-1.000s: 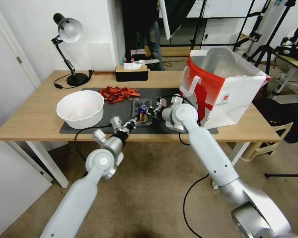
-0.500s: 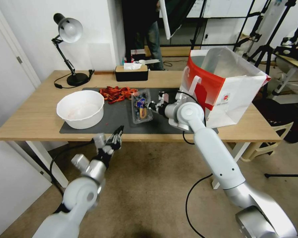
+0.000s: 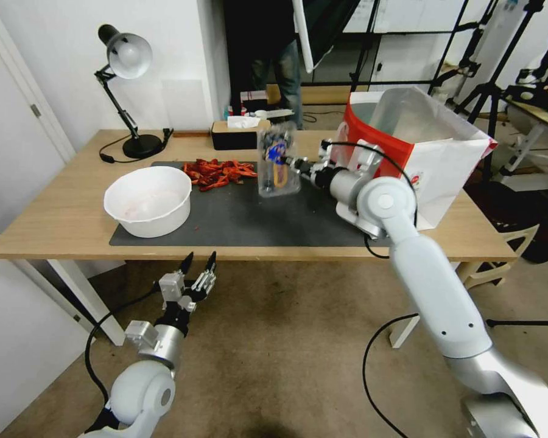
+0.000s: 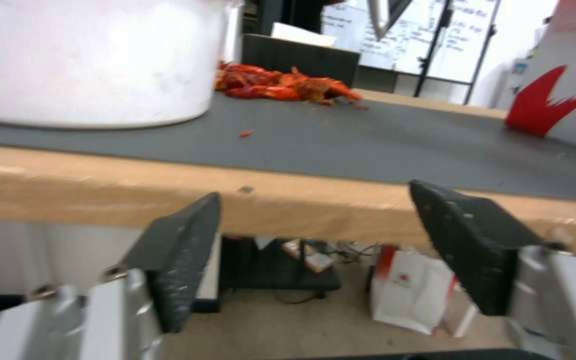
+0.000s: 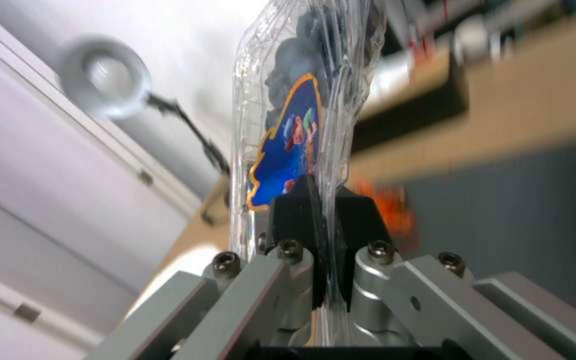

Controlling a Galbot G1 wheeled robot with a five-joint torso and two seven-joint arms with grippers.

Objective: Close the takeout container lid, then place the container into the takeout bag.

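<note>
The right gripper [image 3: 292,162] holds the takeout container [image 3: 276,162] in the air above the dark mat [image 3: 249,216], near the takeout bag [image 3: 408,155]. The left gripper [image 3: 196,263] hangs below the table [image 3: 61,207] edge, fingers apart.

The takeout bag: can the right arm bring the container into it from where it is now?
Probably yes. The right gripper holds the takeout container shut in the air beside the takeout bag, whose open top faces up with nothing between them.
</note>
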